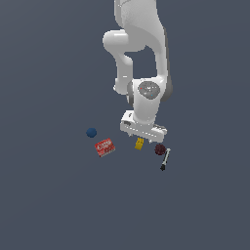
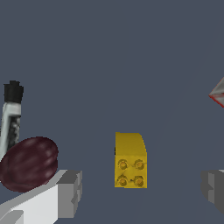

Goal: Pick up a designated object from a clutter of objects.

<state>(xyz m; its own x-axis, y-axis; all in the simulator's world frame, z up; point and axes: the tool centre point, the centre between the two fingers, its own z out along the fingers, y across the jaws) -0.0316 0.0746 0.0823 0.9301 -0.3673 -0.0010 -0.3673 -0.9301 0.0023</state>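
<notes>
The yellow block (image 1: 139, 143) lies on the grey floor just below my gripper (image 1: 143, 135) in the exterior view. In the wrist view the yellow block (image 2: 130, 160), with studs on its end, sits between my two open fingers (image 2: 70, 192), touching neither. The dark red ball (image 1: 160, 149) lies at the block's right in the exterior view and close against one finger in the wrist view (image 2: 29, 163). The black-and-white marker (image 1: 165, 159) lies beyond the ball. The flat red box (image 1: 104, 147) and blue ball (image 1: 91, 132) lie on the exterior view's left.
The white arm (image 1: 146, 58) rises over the clutter. A corner of the red box (image 2: 218, 94) shows at the wrist view's edge, and the marker (image 2: 10, 118) stands behind the dark red ball there.
</notes>
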